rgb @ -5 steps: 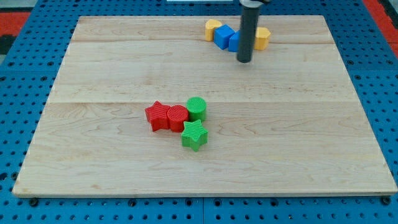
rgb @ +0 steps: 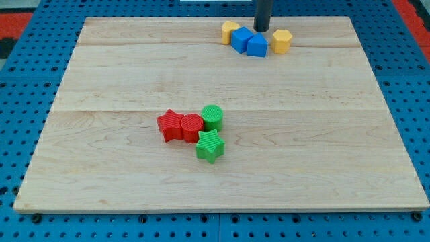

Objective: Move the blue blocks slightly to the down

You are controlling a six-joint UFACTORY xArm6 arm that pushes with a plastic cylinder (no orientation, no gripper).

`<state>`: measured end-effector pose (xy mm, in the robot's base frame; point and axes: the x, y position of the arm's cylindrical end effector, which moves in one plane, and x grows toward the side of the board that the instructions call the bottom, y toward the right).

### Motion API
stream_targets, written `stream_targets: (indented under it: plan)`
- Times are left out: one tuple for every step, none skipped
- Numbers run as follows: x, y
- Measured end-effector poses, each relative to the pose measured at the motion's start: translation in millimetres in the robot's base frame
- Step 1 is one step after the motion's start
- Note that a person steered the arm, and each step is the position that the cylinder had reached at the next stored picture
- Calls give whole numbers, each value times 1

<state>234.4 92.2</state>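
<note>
My tip [rgb: 261, 30] is resting on the counter [rgb: 134, 181] near its far edge, sitting just at twelve o'clock of the two blue blocks and appearing to touch or nearly touch their upper edges; the rod is carrying no pincer at all, so there is nothing to be apart or together. The blue cube-like block [rgb: 241, 39] is lying at about seven o'clock of my tip, and the second blue block [rgb: 256, 46], with a peaked top, is sitting at six o'clock of it, the two touching each other. A rounded yellow block [rgb: 230, 31] is flanking them at nine o'clock, touching the first blue one, and a faceted yellow block [rgb: 282, 41] is standing at three o'clock, just beside the second. Well apart, toward six o'clock near the counter's middle, a ribbed red star [rgb: 168, 125] and a red cylinder [rgb: 191, 127] are pressing together, with a green cylinder [rgb: 212, 117] at their two o'clock and a green star [rgb: 210, 146] at their five o'clock. The counter is showing pale wooden planks with fine grain, lying on a blue pegboard surface [rgb: 27, 81] dotted with holes.
</note>
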Motion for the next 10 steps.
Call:
stream_targets:
  plan:
    - [26,-5]
    - [38,-19]
    - [56,-14]
    - [39,5]
    - [2,0]
    - [1,-45]
    - [33,-46]
    - [62,-24]
    - [72,-15]
    - [86,-12]
